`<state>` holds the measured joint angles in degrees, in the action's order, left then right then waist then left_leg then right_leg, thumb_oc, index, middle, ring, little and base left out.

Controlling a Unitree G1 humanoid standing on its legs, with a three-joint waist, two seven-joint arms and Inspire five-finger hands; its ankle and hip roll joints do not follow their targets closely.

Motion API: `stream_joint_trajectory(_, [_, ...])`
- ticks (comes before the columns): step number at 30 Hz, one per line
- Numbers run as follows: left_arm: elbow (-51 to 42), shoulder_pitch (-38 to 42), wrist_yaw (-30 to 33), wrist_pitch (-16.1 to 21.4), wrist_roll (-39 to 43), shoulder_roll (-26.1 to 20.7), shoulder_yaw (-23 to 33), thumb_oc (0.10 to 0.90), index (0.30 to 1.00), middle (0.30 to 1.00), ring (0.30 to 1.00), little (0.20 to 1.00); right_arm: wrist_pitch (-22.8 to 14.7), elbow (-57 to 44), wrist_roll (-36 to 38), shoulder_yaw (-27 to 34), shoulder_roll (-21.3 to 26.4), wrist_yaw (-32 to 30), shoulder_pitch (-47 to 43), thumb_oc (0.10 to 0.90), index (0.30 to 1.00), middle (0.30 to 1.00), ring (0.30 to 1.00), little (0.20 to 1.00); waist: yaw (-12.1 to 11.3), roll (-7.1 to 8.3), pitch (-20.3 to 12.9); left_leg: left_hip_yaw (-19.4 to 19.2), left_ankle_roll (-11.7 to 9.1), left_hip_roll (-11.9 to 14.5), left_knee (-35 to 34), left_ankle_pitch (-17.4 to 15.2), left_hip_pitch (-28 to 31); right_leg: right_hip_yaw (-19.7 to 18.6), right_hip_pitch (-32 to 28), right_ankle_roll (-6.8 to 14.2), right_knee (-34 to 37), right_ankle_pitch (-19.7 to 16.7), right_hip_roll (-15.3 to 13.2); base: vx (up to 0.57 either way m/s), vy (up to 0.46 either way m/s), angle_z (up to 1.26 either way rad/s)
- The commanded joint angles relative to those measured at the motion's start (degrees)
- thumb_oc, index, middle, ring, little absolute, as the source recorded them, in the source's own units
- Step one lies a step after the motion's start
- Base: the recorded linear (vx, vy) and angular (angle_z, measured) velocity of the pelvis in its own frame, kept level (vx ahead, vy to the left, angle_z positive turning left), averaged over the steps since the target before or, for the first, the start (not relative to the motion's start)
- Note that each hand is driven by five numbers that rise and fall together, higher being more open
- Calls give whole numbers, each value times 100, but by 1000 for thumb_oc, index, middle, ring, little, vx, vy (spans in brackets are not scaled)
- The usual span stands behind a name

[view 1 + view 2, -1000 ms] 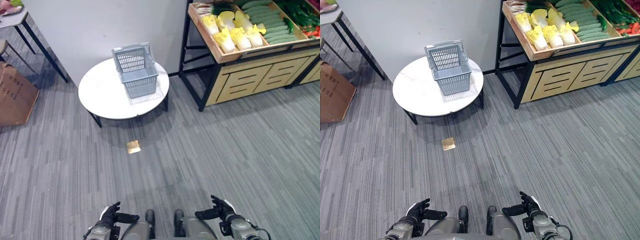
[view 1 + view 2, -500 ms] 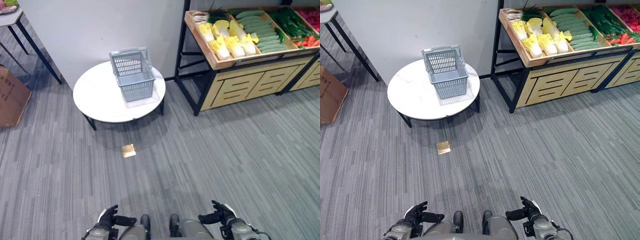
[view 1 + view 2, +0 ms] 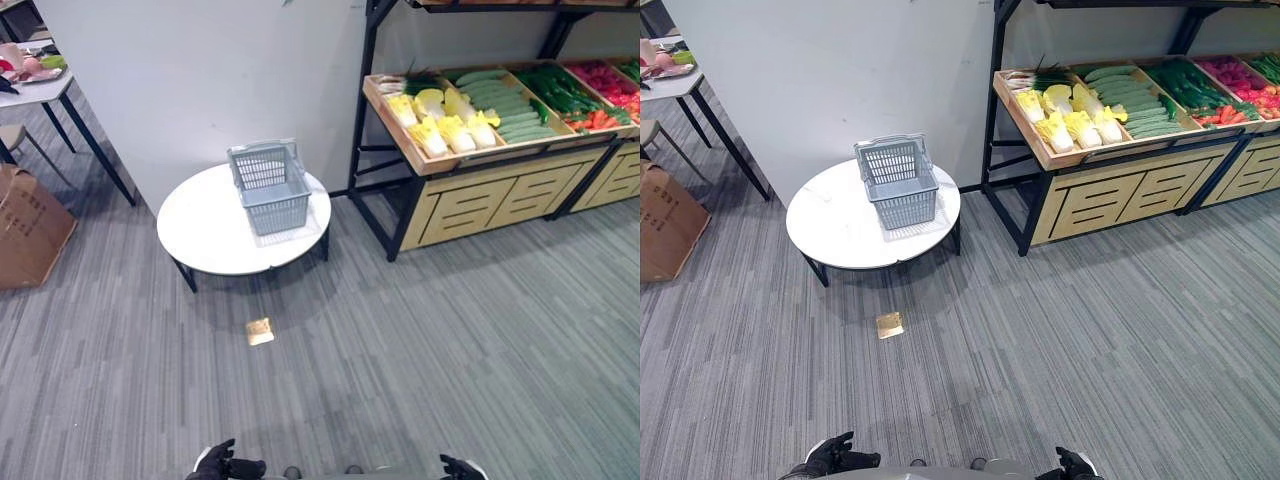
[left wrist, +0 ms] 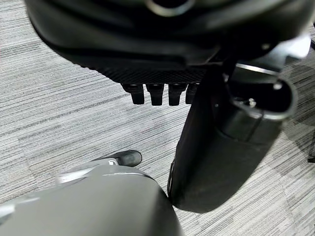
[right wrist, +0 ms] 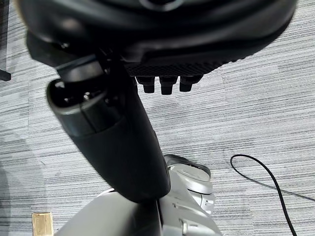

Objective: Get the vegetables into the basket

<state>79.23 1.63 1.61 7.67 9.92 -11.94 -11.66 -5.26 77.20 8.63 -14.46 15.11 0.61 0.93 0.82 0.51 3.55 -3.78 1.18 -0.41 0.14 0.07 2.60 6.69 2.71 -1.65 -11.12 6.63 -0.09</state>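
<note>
Step in hand, as judged: approach, nothing picked yet. Basket [image 3: 270, 186] empty, upright on round worktop [image 3: 215, 235] near wall. Vegetables: cabbages [image 3: 440, 122], cucumbers [image 3: 505, 105] in shelf crate [image 3: 395, 128], well apart from basket. Left hand [image 3: 222, 464] and right hand [image 3: 460, 468] low, fingers relaxed, straight, empty. Next: walk to shelf, raise hand, grasp one vegetable.

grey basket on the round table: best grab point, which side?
Take the basket by its top rim or the handle folded along it, coming from above on the near side. It stands upright and open-topped on the white round table, with nothing beside it.
</note>
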Motion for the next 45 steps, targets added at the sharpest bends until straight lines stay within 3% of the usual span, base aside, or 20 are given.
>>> stream_joint_trajectory(1, [186,-35,27,-30,-204,-149,8,900,1000,1000,1000,1000,-118,66,-194,-203,93,-20,-209,900,1000,1000,1000,1000,-58,245,204,209,-310,230,-482,47,259,-357,-417,892,1181,-1097,-784,30,-13,0])
stream_joint_trajectory(7, [163,-40,59,-23,-185,-146,22,900,1000,1000,1000,1000,-115,69,-218,-188,119,-57,-227,900,1000,1000,1000,1000,-67,228,230,235,-318,265,-466,51,246,-347,-368,887,1048,-1012,-760,7,-9,0])
stream_joint_trajectory(12, [61,96,138,-33,-94,-186,10,900,1000,1000,1000,1000,-115,-63,-213,-235,180,-110,-377,900,1000,1000,1000,1000,-75,213,448,321,-336,362,-306,84,17,-321,1,840,508,-790,-691,-44,-58,4])
stream_joint_trajectory(15, [-21,230,209,-22,30,-227,-13,900,1000,1000,1000,1000,-136,-200,-104,-249,248,-164,-514,900,1000,1000,1000,1000,-60,181,690,430,-392,447,-67,139,-335,-275,353,763,119,-609,-622,-74,-123,14])
stream_joint_trajectory(20, [-43,308,245,-19,136,-247,-56,900,1000,1000,1000,1000,-160,-232,-46,-244,320,-223,-526,900,1000,1000,1000,1000,-1,139,801,562,-492,610,122,201,-602,-223,609,601,-148,-425,-451,33,-183,16])
stream_joint_trajectory(26, [-181,403,262,2,258,-165,-77,900,1000,1000,1000,1000,-178,-198,-68,-160,445,-274,-427,900,1000,1000,1000,1000,80,145,1002,409,-676,547,1357,22,-1060,-136,467,412,-224,-254,-427,78,-137,10])
stream_joint_trajectory(29, [-247,456,253,33,334,-160,-138,900,1000,1000,1000,1000,-161,-138,-70,-134,535,-292,-458,900,1000,1000,1000,1000,55,105,1074,490,-714,476,1524,277,-1247,-161,386,384,-215,-230,-401,79,-24,12])
stream_joint_trajectory(31, [-302,511,270,56,373,-182,-187,900,1000,1000,1000,1000,-159,-130,-73,-154,580,-332,-514,900,1000,1000,1000,1000,32,77,1094,541,-678,423,1255,355,-1549,-205,377,409,-192,-206,-384,115,32,3])
stream_joint_trajectory(32, [-303,511,304,73,369,-186,-209,900,1000,1000,1000,1000,-156,-111,-72,-180,577,-349,-524,900,1000,1000,1000,1000,-9,48,1089,554,-650,556,953,570,-1750,-255,327,435,-196,-141,-328,151,49,3])
stream_joint_trajectory(33, [-303,510,305,73,369,-187,-209,900,1000,1000,1000,1000,-156,-111,-72,-181,576,-349,-524,900,1000,1000,1000,1000,-12,55,1093,549,-649,551,946,571,-1738,-260,324,436,-203,-133,-333,179,63,-3])
stream_joint_trajectory(36, [-270,457,345,62,338,-192,-202,900,1000,1000,1000,1000,-153,-107,-61,-178,567,-379,-518,900,1000,1000,1000,1000,-129,-47,1086,513,-723,1008,71,1148,-1985,-466,-13,502,-213,121,-194,269,116,-27])
stream_joint_trajectory(39, [-235,372,332,51,295,-186,-144,900,1000,1000,1000,1000,-135,-59,-84,-135,542,-363,-469,900,1000,1000,1000,1000,-175,-41,1015,359,-752,1090,-109,1280,-1945,-573,-283,563,-149,236,-219,344,199,-37])
stream_joint_trajectory(43, [-163,263,274,16,201,-232,-117,900,1000,1000,1000,1000,-78,6,-187,-78,457,-297,-341,900,1000,1000,1000,1000,-206,99,787,142,-658,967,111,1230,-1887,-741,-519,742,-116,278,-482,277,239,-41])
stream_joint_trajectory(44, [-162,289,267,13,173,-255,-141,900,1000,1000,1000,1000,-70,10,-192,-64,426,-291,-328,900,1000,1000,1000,1000,-197,150,769,38,-636,885,247,1187,-1962,-759,-558,808,-98,189,-582,323,396,-20])
stream_joint_trajectory(45, [-145,291,253,11,145,-298,-135,900,1000,1000,1000,1000,-58,2,-225,-55,394,-278,-309,900,1000,1000,1000,1000,-197,264,709,-38,-511,726,402,1020,-1998,-850,-494,938,-156,-121,-781,239,295,-10])
